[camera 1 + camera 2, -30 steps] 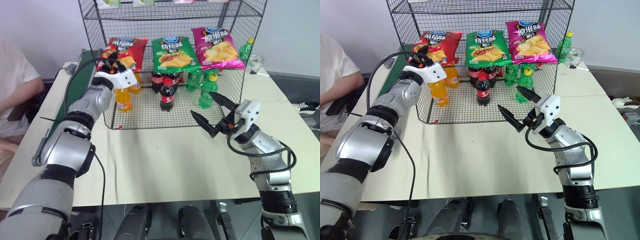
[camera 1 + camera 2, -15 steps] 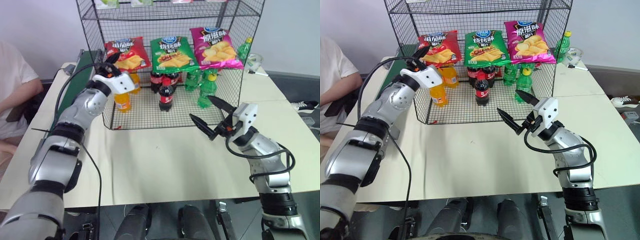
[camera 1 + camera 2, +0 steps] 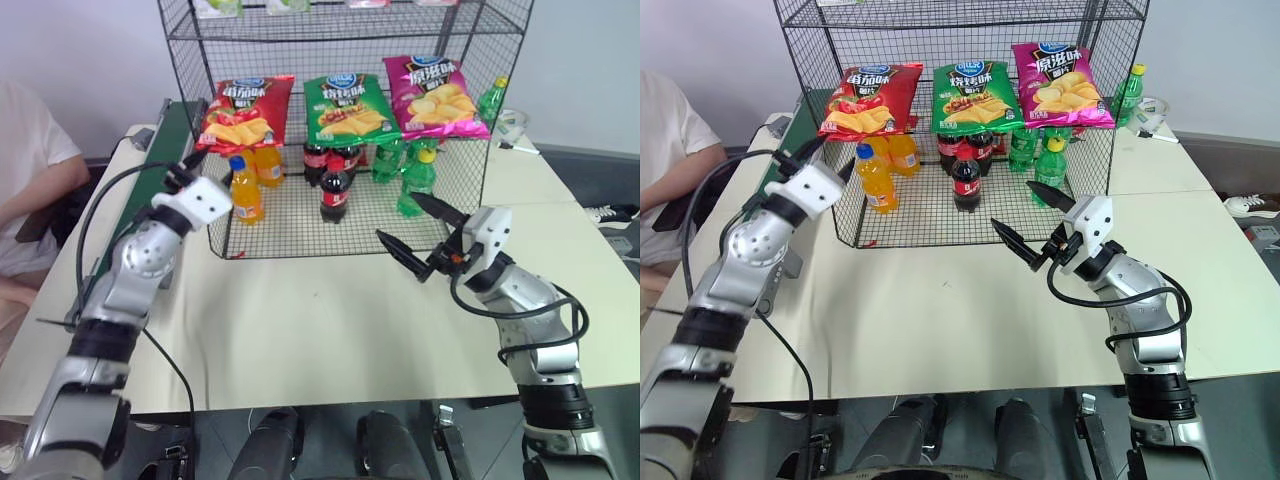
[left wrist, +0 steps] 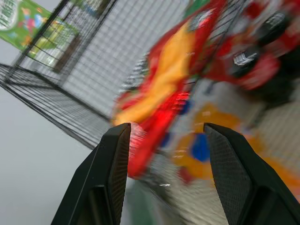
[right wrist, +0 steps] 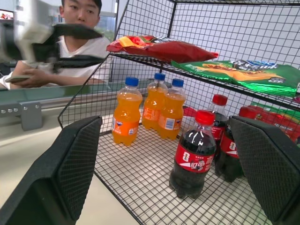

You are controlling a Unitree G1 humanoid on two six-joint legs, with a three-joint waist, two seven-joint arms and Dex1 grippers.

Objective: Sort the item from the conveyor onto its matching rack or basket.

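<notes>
The item, a shiny red crisp bag [image 3: 245,108], lies on the left of the rack's [image 3: 470,150] middle shelf, its front end drooping over the edge. My left gripper [image 3: 197,165] is open and empty, below and left of the bag by the rack's front left corner. Its wrist view looks between the fingers [image 4: 112,159] at the red bag [image 4: 159,93] beyond. The right gripper [image 3: 398,218] hovers open and empty over the table in front of the rack's right half. The conveyor [image 3: 160,135] runs along the table's left side, partly hidden behind my left arm.
A green bag [image 3: 345,105] and a magenta bag [image 3: 437,95] share the shelf. Below stand orange bottles [image 3: 245,190], cola bottles [image 3: 335,190] and green bottles [image 3: 415,185]. A person [image 3: 30,180] sits at the far left. Another green bottle [image 3: 492,100] stands right of the rack.
My left gripper has drawn back and down from the red bag to the rack's front left corner, rolling as it went. The bag stays on the shelf. The right arm has kept still.
</notes>
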